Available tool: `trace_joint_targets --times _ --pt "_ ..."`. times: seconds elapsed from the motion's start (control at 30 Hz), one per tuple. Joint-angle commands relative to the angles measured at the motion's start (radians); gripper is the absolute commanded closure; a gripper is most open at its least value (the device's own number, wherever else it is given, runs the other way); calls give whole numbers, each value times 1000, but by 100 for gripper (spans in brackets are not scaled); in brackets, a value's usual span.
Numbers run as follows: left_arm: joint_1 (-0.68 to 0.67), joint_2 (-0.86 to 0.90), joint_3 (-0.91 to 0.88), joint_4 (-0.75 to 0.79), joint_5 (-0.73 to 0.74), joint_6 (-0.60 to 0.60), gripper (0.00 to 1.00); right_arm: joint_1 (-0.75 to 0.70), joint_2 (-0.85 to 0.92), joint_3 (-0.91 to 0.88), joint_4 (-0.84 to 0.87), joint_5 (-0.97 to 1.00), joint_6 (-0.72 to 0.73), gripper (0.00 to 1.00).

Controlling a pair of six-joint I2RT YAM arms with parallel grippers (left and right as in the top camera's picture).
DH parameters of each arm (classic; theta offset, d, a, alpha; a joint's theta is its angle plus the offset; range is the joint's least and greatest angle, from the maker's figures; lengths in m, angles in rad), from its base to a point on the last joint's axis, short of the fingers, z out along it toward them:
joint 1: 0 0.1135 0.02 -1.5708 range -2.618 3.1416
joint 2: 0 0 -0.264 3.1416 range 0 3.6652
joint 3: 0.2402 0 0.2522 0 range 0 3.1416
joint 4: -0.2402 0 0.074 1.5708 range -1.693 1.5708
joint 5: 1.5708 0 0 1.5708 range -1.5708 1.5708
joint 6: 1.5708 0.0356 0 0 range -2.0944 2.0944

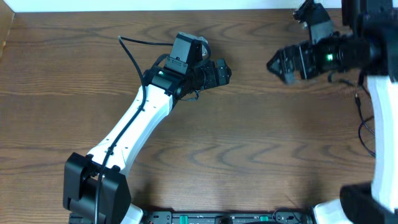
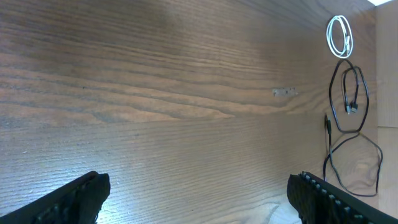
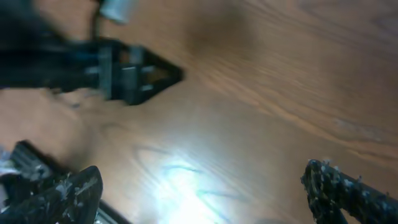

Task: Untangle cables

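Closest in, the left gripper (image 2: pixel 198 182) is seen at the bottom of its wrist view with its black fingers (image 2: pixel 74 199) spread wide and nothing held, only the bare brown wood-grain tabletop (image 2: pixel 161 93) between them. Same story for the right gripper (image 3: pixel 202 171): it is spread wide over the wood and empty, though that view is pretty blurry. A bit further out, the white-and-black left arm (image 1: pixel 134 121) is laid diagonally across the overhead view, and both grippers are held apart from each other above the middle of the tabletop. Furthest off, at the right edge, the cables are found. A thin white cord (image 2: pixel 329 36) is coiled in a small tight loop, a thin black cord (image 2: pixel 352 107) is laid in a long oval loop right below it, and a second thin black cord (image 2: pixel 326 124) is sprawled loosely below that. Whether they're actually touching can't be told.
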Motion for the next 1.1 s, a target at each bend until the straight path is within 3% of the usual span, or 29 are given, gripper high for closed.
trace_joint_targets --times 0.0,0.23,0.37,0.53,0.57,0.8,0.93,1.07 --pt "4 2 10 -3 -13 17 4 81 -70 2 -8 -17 63 1" --pt "4 2 10 -3 -13 17 4 102 -139 2 -69 88 48 1" --pt "4 2 10 -3 -13 17 4 102 -166 -1 -61 280 86 1" --pt "4 2 10 -3 -14 17 3 91 -303 -177 192 402 88 1" --pt "4 2 10 -3 -13 16 4 77 -399 -323 387 392 89 1" --pt "4 2 10 -3 -13 17 4 -18 -765 -964 925 377 37 1" --pt "4 2 10 -3 -13 17 4 -84 -1004 -1335 1181 376 17 1" --pt "4 2 10 -3 -13 17 4 -108 -1212 -1585 1286 388 17 1"
